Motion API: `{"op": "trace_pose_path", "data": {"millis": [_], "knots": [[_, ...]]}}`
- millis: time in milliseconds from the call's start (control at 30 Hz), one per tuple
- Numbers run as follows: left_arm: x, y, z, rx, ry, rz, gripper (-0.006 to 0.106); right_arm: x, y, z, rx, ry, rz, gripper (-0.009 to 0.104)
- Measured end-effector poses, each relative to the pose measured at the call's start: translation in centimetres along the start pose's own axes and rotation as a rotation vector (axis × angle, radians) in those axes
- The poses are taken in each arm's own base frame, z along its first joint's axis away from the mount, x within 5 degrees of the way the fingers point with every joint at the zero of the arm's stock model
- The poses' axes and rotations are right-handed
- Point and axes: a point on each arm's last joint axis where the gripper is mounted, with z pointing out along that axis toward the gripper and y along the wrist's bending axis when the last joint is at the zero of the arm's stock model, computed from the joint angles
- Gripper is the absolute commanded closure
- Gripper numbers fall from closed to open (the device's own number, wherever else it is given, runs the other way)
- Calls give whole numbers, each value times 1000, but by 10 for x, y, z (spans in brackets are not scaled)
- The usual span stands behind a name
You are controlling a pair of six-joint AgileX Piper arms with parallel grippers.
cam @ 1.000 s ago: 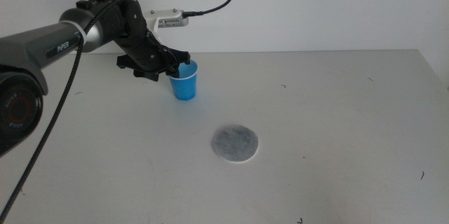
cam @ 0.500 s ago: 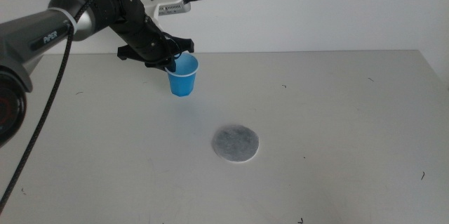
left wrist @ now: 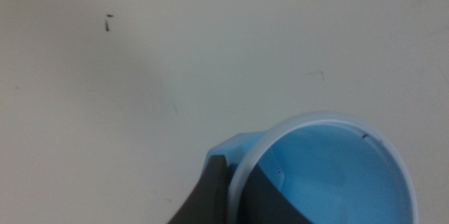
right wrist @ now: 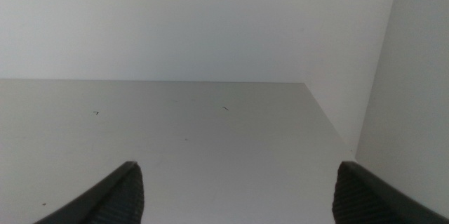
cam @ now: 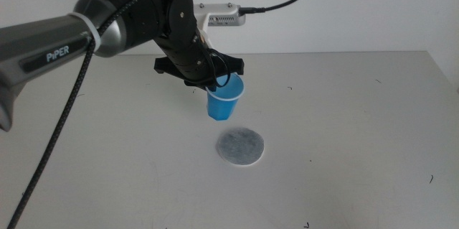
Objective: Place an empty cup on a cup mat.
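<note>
Blue cup (cam: 224,100) rim pinched by left tool (cam: 212,80) — w/ cup mat (cam: 240,146) just below, apart.

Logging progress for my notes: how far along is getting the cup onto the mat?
Done: the left tool has the cup pinched by its rim, one jaw inside, lifted off the table. In hand: carrying it, now just short of the cup mat. Left: lower it onto the mat and release. The right tool waits open, away.

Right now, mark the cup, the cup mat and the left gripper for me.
the cup (cam: 223,104), middle view, on its blue outer wall.
the cup mat (cam: 241,146), middle view, on the centre of the grey disc.
the left gripper (cam: 215,80), middle view, at the jaws pinching the cup's rim.
</note>
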Motion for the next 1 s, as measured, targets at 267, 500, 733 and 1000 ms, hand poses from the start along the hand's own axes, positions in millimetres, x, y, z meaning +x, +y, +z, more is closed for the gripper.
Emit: {"op": "trace_pose_path", "data": {"millis": [267, 500, 733, 1000], "knots": [[32, -35, 17, 22, 24, 11, 100, 0, 0, 0, 0, 0, 0, 1], [48, -36, 29, 23, 40, 1, 100, 0, 0, 0, 0, 0, 0, 1], [56, -33, 36, 34, 39, -23, 100, 0, 0, 0, 0, 0, 0, 1], [56, -34, 38, 43, 36, -38, 81, 0, 0, 0, 0, 0, 0, 1]]}}
